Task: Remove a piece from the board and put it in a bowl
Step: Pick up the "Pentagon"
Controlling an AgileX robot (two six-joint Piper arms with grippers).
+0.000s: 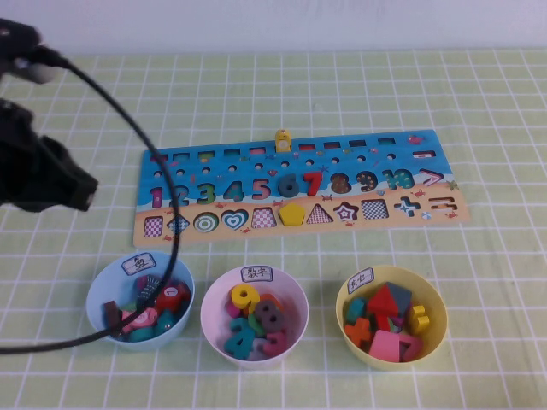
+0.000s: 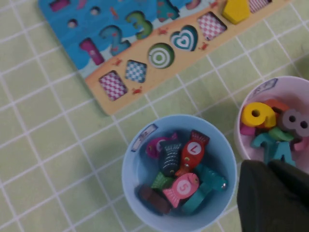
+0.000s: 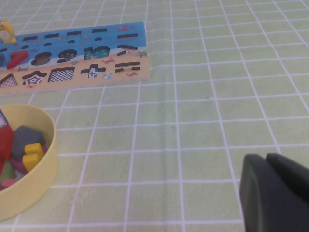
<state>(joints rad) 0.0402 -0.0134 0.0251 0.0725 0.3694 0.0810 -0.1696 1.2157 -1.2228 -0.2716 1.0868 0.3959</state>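
Note:
The yellow pentagon piece (image 1: 291, 213) sits in its slot in the tan strip of the long blue puzzle board (image 1: 214, 141). It also shows in the left wrist view (image 2: 235, 9), with the board (image 2: 145, 89). The yellow bowl (image 1: 389, 363) with a white label stands in front of the board at the right and holds several shape blocks. It also shows in the right wrist view (image 3: 29, 198). My left gripper (image 1: 84, 192) hangs left of the board, shut and empty (image 2: 270, 193). My right gripper (image 3: 275, 193) is shut and empty over bare cloth, right of the yellow bowl.
A light blue bowl (image 1: 98, 286) of fish pieces and a white-pink bowl (image 1: 295, 290) of numbers stand left of the yellow bowl. A black cable (image 1: 145, 141) arcs over the board's left end. A yellow peg (image 1: 283, 139) stands at the board's far edge.

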